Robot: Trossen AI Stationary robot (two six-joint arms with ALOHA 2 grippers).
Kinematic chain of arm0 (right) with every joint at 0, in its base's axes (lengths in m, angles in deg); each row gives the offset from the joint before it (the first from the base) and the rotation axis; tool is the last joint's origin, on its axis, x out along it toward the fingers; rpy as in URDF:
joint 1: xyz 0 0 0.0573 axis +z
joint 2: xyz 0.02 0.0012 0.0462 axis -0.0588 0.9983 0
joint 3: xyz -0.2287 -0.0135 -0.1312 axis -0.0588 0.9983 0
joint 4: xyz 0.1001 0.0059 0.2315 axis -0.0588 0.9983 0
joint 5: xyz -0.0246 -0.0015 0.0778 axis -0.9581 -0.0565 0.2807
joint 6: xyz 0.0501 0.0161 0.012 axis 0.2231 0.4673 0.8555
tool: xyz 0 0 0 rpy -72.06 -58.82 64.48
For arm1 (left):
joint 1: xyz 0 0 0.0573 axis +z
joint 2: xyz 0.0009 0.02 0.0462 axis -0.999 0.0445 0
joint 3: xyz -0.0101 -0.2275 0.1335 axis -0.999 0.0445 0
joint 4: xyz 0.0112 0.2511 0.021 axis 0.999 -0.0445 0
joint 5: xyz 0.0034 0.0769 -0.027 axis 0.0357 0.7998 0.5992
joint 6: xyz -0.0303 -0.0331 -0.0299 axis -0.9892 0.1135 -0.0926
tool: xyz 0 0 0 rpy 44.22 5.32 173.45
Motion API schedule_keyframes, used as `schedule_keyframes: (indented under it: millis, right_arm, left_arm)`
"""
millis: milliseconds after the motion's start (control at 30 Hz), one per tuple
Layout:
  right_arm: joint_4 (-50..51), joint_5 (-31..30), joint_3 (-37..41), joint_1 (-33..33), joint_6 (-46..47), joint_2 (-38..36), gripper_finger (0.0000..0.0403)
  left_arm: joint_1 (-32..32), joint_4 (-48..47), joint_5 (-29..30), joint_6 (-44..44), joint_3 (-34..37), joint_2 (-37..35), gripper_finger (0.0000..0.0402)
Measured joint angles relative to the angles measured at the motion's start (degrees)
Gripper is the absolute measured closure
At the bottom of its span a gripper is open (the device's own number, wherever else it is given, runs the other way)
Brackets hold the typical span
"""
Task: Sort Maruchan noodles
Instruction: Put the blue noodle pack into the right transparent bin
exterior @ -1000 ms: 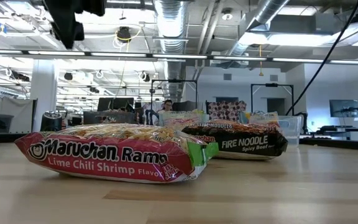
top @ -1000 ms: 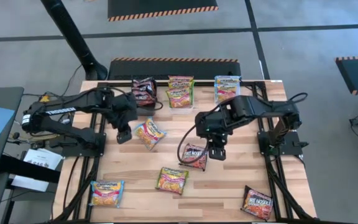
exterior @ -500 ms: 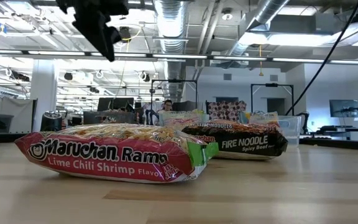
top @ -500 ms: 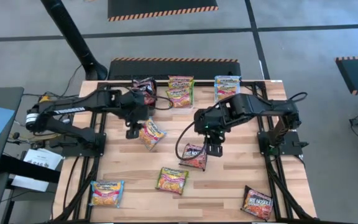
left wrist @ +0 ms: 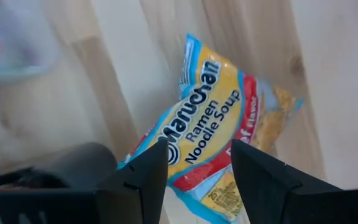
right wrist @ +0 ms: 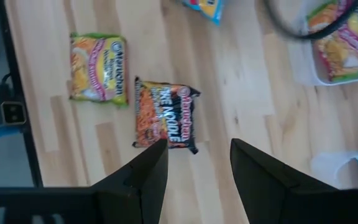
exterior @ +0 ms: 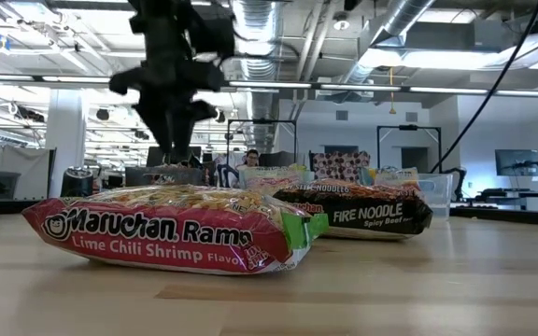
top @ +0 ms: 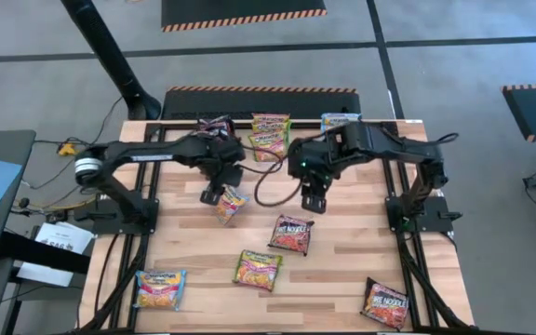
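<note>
A yellow Maruchan noodle packet with blue edges lies flat on the wooden table, left of centre. My left gripper hangs open just above its left end, pointing steeply down, one finger on either side of it in the left wrist view and touching nothing. My right gripper hangs open high over the table's middle. Below it and nearer lies a dark Fire Noodle packet, flat on the wood. A lime-chili packet lies nearer still.
Three clear tubs with sorted packets stand along the far edge: dark ones, green-pink ones, blue-edged ones. More packets lie at the near left and near right. A black cable loops between the arms.
My left gripper has swung toward the table's right and come down over the yellow packet, rolling about its own axis; it stays open. My right gripper has drawn back toward the far edge, away from the dark packet, which lies where it was.
</note>
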Motion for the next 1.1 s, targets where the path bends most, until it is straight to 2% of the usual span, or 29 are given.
schedule_keyframes:
  millis: [167,267,433,900,1000,1100]
  right_arm:
    - [-0.1,0.0,0.0,-2.3,0.0,0.0,0.0204]
    - [-0.3,0.0,0.0,-3.3,0.0,0.0,0.0204]
    - [-0.7,0.0,0.0,-5.2,0.0,0.0,0.0204]
    - [-1.2,0.0,0.0,-6.7,0.0,0.0,0.0204]
    - [-1.3,0.0,0.0,-6.7,0.0,0.0,0.0204]
    - [-1.5,0.0,0.0,-6.7,0.0,0.0,0.0204]
  left_arm:
    - [0.6,0.1,-0.1,3.8,0.0,4.5,0.0239]
    - [0.6,0.1,-2.2,3.7,0.0,6.1,0.0239]
    - [0.5,-0.3,-5.9,1.1,0.0,8.5,0.0239]
    - [0.2,1.7,-5.4,-9.6,1.2,15.1,0.0240]
    - [0.2,2.0,-5.8,-9.7,1.3,15.2,0.0255]
    - [0.1,2.4,-6.7,-10.0,1.4,15.2,0.0294]
